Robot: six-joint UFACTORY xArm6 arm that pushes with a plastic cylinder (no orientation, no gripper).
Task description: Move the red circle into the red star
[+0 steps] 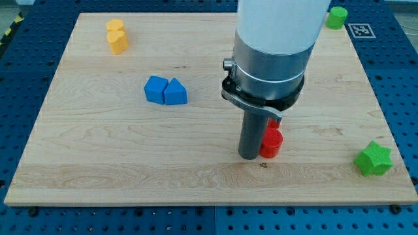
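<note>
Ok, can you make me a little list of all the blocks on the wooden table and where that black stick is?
board: wooden board on a blue pegboard
my tip: touching the red block's left side
red block: red cylinder, partly hidden by the rod
red star: partly visible behind the red cylinder
blue blocks: two touching, blue cube and blue wedge-like block, left of centre
yellow blocks: two stacked-looking yellow pieces, top left
green blocks: green star at bottom right, green block at top right

One raised view, angled down, board (130, 150) filling frame
</note>
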